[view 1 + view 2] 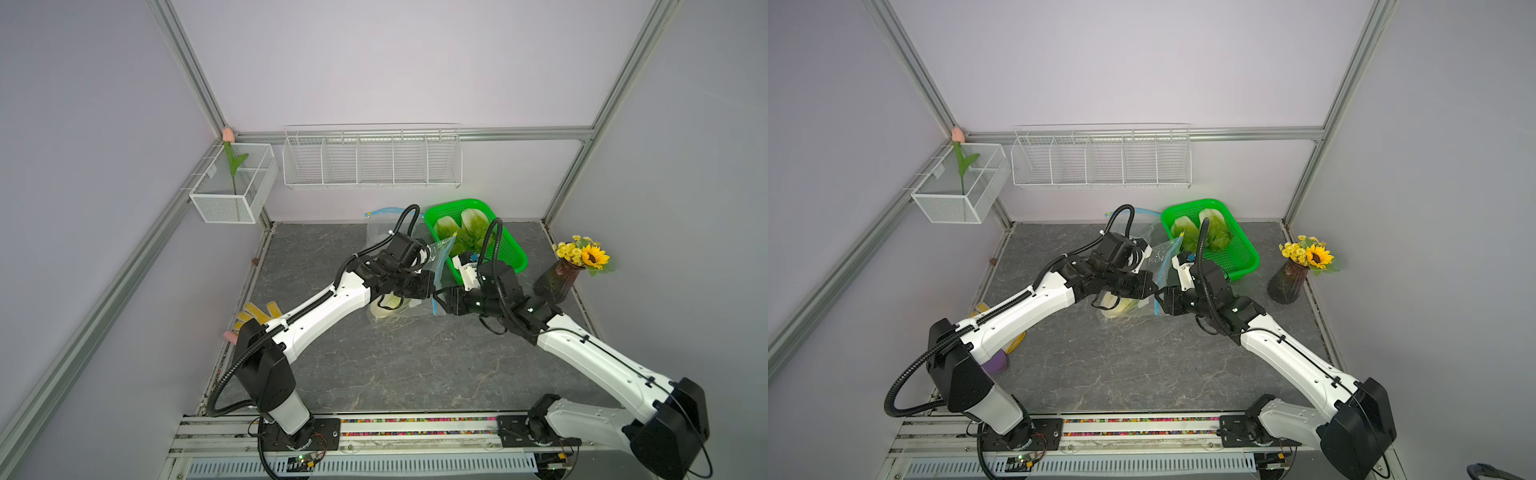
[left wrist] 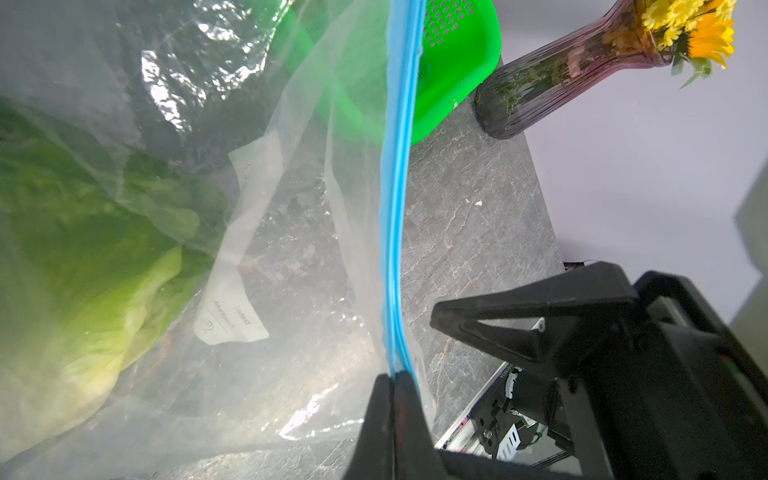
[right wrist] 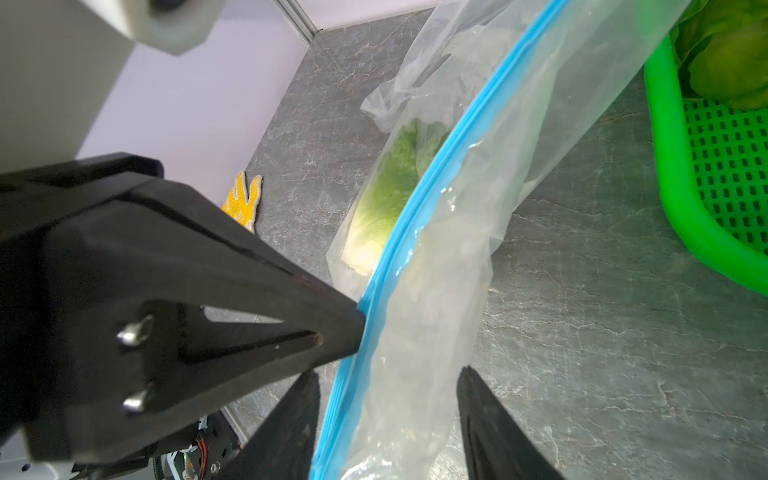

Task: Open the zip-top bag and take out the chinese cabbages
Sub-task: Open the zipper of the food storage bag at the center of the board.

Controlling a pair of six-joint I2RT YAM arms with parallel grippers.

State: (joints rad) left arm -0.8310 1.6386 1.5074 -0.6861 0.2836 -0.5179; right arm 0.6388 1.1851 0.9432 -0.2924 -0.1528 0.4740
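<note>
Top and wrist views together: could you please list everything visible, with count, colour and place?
bag: one, clear with blue zip, mid-table between the hands
spare bag: one, clear with blue zip, back of table, left of the basket
cabbages: three, white and green, two in the basket, one in the bag
basket: one, green, back right of table
vase: one, dark purple, right table edge
flowers: a bunch, yellow, in the vase
glove: one, yellow, left table edge
rack: one, white wire, back wall
mesh box: one, white, left wall
tulip: one, pink with green stem, in the mesh box
table: one, grey marble, under it all
left hand: one, black, shut on the bag's zip
right hand: one, black, open astride the zip
</note>
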